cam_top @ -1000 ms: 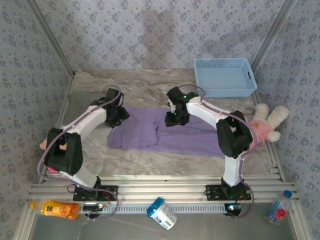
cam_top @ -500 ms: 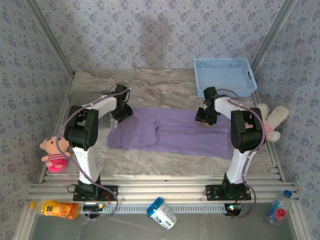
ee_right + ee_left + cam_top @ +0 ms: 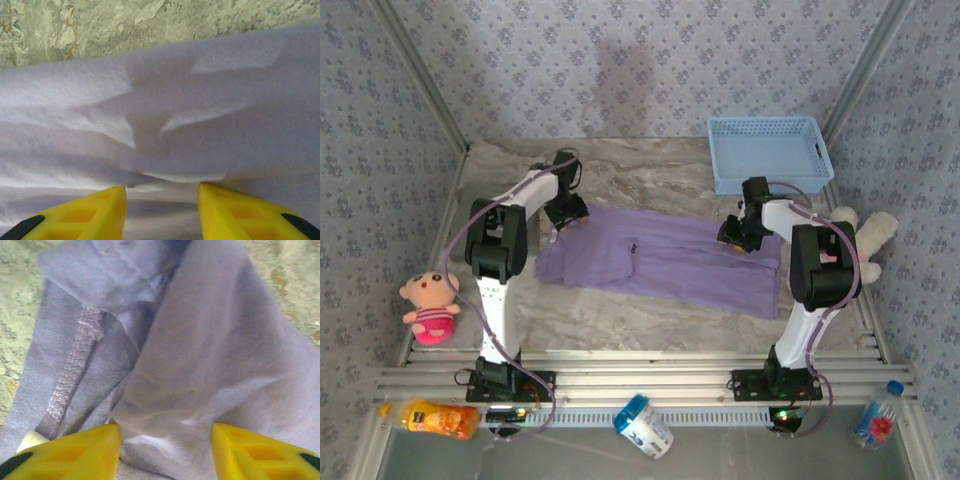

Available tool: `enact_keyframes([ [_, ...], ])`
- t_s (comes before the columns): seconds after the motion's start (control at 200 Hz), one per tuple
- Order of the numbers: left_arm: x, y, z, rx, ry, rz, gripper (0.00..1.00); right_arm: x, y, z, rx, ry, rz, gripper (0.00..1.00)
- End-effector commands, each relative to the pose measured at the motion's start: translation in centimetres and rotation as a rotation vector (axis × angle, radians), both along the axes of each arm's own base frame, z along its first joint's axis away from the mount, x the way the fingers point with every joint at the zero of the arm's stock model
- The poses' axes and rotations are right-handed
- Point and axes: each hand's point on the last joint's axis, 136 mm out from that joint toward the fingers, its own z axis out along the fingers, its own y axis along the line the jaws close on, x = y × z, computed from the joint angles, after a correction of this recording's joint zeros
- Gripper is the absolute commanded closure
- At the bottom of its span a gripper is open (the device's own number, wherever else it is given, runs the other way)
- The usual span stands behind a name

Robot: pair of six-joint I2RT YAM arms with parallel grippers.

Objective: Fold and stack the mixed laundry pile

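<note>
Looking down from the top camera, the lavender T-shirt point(image 3: 660, 265) is spread out flat across the middle of the marble surface point(image 3: 650, 175). It runs left to right and sits a bit skewed, with its right end nearer the arms.

The left pincer point(image 3: 565, 212) is down on the shirt's far-left corner. From the left wrist camera, its yellow fingers point(image 3: 70, 455) sit partway apart with cloth lying beneath and between them. So I'd say it isn't clamped on the shirt. A stitched hem point(image 3: 67, 385) runs up the left side of that view.

The right pincer point(image 3: 740, 233) is on the far edge near the shirt's right end. In the right wrist view, cloth fills the gap between the two fingers point(image 3: 80, 215) and creases fan out from that spot, but it isn't pinching the shirt either. Bare marble shows just past the shirt's edge.

Other stuff:
- The light blue basket point(image 3: 770, 184) is at the far right, clear of the shirt.
- A pink-and-white plush point(image 3: 855, 245) lies at the right edge beside the right arm.
- A little doll point(image 3: 428, 305) is over at the left edge.
- Along the near rail there's an orange bottle point(image 3: 430, 418), a white-and-blue container point(image 3: 643, 427) and a water bottle point(image 3: 877, 415).
</note>
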Motion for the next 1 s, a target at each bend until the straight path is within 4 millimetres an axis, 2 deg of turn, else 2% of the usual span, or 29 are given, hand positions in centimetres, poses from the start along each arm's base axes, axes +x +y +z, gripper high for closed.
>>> enact_keyframes([
  [0.0,-0.6,-1.4,2.8,-0.026,-0.001,-0.103,0.42,-0.4,0.1,2.4,-0.002,-0.020,0.032,0.56],
  [0.09,-2.0,-2.8,5.5,-0.024,-0.030,-0.177,0.40,-0.3,0.1,3.3,-0.022,-0.061,0.046,0.57],
  [0.19,-4.8,-3.9,7.0,-0.033,-0.037,-0.207,0.43,-0.2,-0.2,3.7,-0.068,-0.096,0.071,0.63],
  [0.235,-6.2,-4.5,6.8,-0.055,-0.030,-0.205,0.50,-0.1,-0.1,3.7,-0.087,-0.100,0.090,0.73],
  [0.27,-7.3,-4.9,6.4,-0.073,-0.024,-0.198,0.61,0.0,0.0,3.7,-0.104,-0.101,0.106,0.82],
  [0.315,-8.7,-5.3,5.8,-0.089,-0.012,-0.186,0.78,0.1,0.1,3.3,-0.117,-0.094,0.126,1.00],
  [0.365,-9.9,-5.8,4.9,-0.104,-0.005,-0.177,1.00,-0.1,0.4,2.5,-0.112,-0.066,0.149,1.00],
  [0.41,-10.9,-6.2,4.0,-0.114,0.000,-0.160,1.00,1.0,0.7,3.0,-0.102,-0.079,0.152,1.00],
  [0.435,-11.3,-6.4,3.4,-0.129,0.003,-0.150,1.00,0.5,0.8,2.5,-0.097,-0.042,0.156,1.00],
  [0.475,-11.9,-6.8,2.6,-0.153,0.013,-0.133,1.00,0.8,0.7,2.1,-0.108,-0.036,0.146,1.00],
  [0.545,-12.1,-6.9,0.9,-0.154,0.017,-0.098,1.00,1.1,0.1,1.2,-0.144,-0.026,0.126,1.00],
  [0.595,-12.5,-6.6,-0.5,-0.136,0.047,-0.084,1.00,2.0,-0.2,0.8,-0.163,-0.050,0.116,1.00],
  [0.715,-12.9,-6.1,-3.1,-0.087,0.112,-0.086,1.00,1.8,-0.1,-0.7,-0.193,-0.007,0.125,1.00],
  [0.814,-12.2,-5.9,-4.5,-0.044,0.144,-0.094,1.00,0.5,0.5,-1.6,-0.206,0.032,0.149,1.00],
  [0.904,-10.3,-6.0,-5.2,-0.019,0.130,-0.090,1.00,-0.9,0.9,-1.7,-0.215,0.046,0.145,1.00],
  [0.919,-9.9,-6.0,-5.4,-0.017,0.129,-0.088,1.00,-2.1,0.7,-2.4,-0.218,0.076,0.143,1.00],
  [0.994,-8.0,-6.3,-6.1,-0.005,0.119,-0.082,1.00,-4.2,0.9,-2.7,-0.214,0.104,0.118,1.00],
])
